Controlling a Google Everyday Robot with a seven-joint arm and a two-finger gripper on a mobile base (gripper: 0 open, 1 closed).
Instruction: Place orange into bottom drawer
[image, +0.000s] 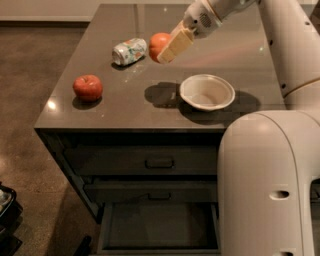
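The orange (157, 44) is held in the air above the grey table top (125, 107), with its shadow on the table below it, left of the white bowl. My gripper (169, 48) is shut on the orange; one pale finger (176, 45) lies across the orange's right side. The bottom drawer (160, 225) of the stack under the table is pulled open. Its flat grey floor has nothing on it.
A red apple (87, 87) sits at the table's front left. A crushed can (129, 51) lies behind it, just left of the orange. A white bowl (206, 92) sits at centre right. Two handled drawers (160, 162) are shut. My arm's big white link (270, 185) covers the right foreground.
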